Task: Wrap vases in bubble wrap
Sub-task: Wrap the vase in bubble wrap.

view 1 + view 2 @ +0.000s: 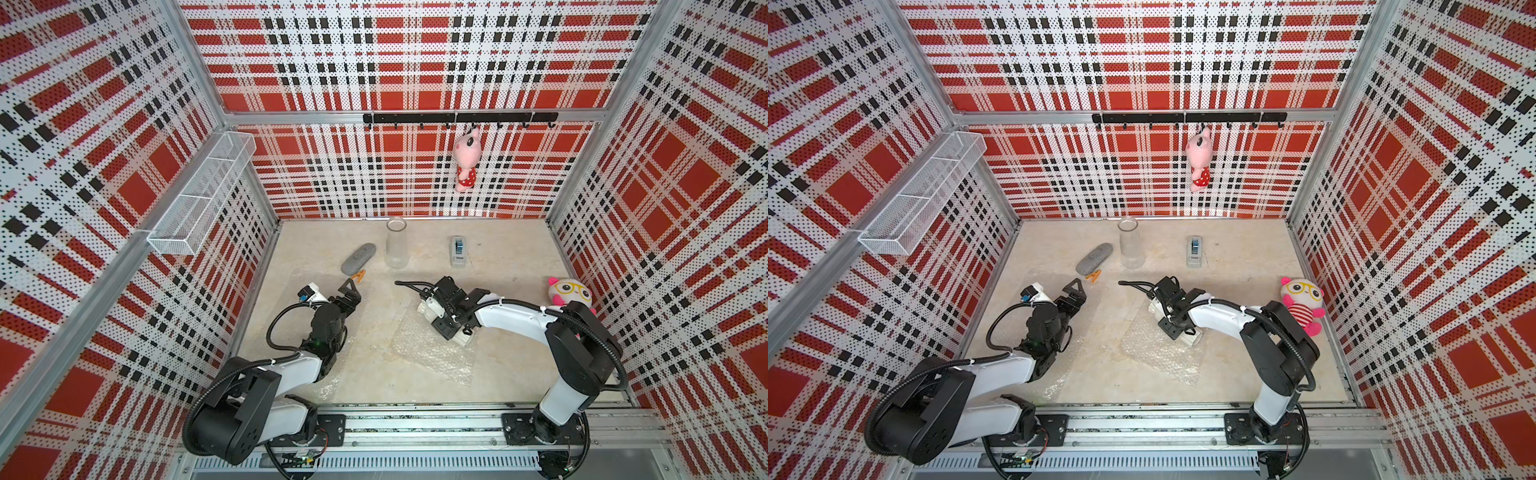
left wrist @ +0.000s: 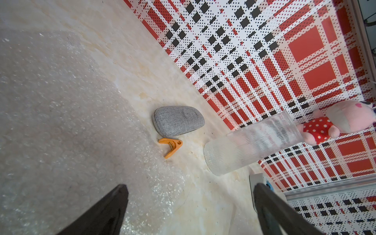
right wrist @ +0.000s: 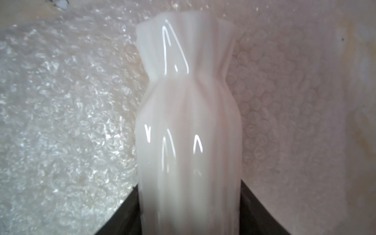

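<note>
A white ribbed vase point(image 3: 189, 122) lies on its side on a sheet of bubble wrap point(image 1: 432, 357) right of the middle; its ends stick out point(image 1: 462, 337) from under my right gripper point(image 1: 446, 322). In the right wrist view both black fingers point(image 3: 256, 205) press the vase's sides, so this gripper is shut on it. A clear glass vase point(image 1: 395, 247) stands upright near the back wall. My left gripper point(image 1: 352, 293) hangs open and empty over the far edge of a second bubble wrap sheet point(image 2: 61, 122), short of the glass vase point(image 2: 254, 142).
A grey oblong case point(image 1: 358, 257) and an orange clip point(image 1: 358, 275) lie left of the glass vase. A tape dispenser point(image 1: 458, 250) sits at the back right. A plush toy point(image 1: 569, 293) leans at the right wall; another point(image 1: 466, 160) hangs from hooks.
</note>
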### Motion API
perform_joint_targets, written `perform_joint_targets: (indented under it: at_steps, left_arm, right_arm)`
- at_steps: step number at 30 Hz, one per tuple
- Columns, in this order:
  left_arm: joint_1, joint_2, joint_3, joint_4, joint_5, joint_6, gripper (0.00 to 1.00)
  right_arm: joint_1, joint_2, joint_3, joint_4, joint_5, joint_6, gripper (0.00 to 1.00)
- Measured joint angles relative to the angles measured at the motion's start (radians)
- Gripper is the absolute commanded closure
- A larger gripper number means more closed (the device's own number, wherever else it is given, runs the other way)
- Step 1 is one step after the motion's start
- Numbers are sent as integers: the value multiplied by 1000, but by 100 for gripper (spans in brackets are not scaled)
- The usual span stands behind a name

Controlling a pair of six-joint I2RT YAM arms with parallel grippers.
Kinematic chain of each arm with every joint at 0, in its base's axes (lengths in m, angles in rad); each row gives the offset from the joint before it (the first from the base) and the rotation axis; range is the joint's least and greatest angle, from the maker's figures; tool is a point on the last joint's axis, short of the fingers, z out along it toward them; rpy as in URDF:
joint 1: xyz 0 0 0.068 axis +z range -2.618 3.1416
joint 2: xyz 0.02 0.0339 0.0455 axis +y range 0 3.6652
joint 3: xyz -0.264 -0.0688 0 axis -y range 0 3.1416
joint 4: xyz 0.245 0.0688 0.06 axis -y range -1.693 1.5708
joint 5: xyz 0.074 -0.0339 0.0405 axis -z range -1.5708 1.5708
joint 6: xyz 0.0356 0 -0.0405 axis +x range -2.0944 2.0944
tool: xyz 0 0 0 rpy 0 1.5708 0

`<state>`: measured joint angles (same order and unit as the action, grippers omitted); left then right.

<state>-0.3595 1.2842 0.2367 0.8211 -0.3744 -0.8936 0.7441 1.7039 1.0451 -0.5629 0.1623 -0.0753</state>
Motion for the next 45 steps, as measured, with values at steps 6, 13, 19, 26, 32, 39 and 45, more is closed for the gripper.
perform_joint_targets:
  at_steps: [6,13,19,26,32,39,45]
  left_arm:
    - [0,0,0,0,0,0,1]
    - [0,0,0,1,0,0,1]
    - [0,5,0,1,0,0,1]
    - [0,7,0,1,0,0,1]
    - [0,7,0,1,0,0,1]
    - [0,7,0,1,0,0,1]
    - [0,7,0,1,0,0,1]
  right_arm:
    - [31,-30,53,-42,65,-75,58]
    - [108,-80,16,-23,57,-123,60]
    - [142,-80,-47,-15,40,-137,60]
    - [140,-64,-64,3,41,-148,55]
    - [140,-42,-67,22,42,-148,48]
    - [140,-45,-68,31,60,-150,48]
    - [140,-48,-68,40,70,-159,48]
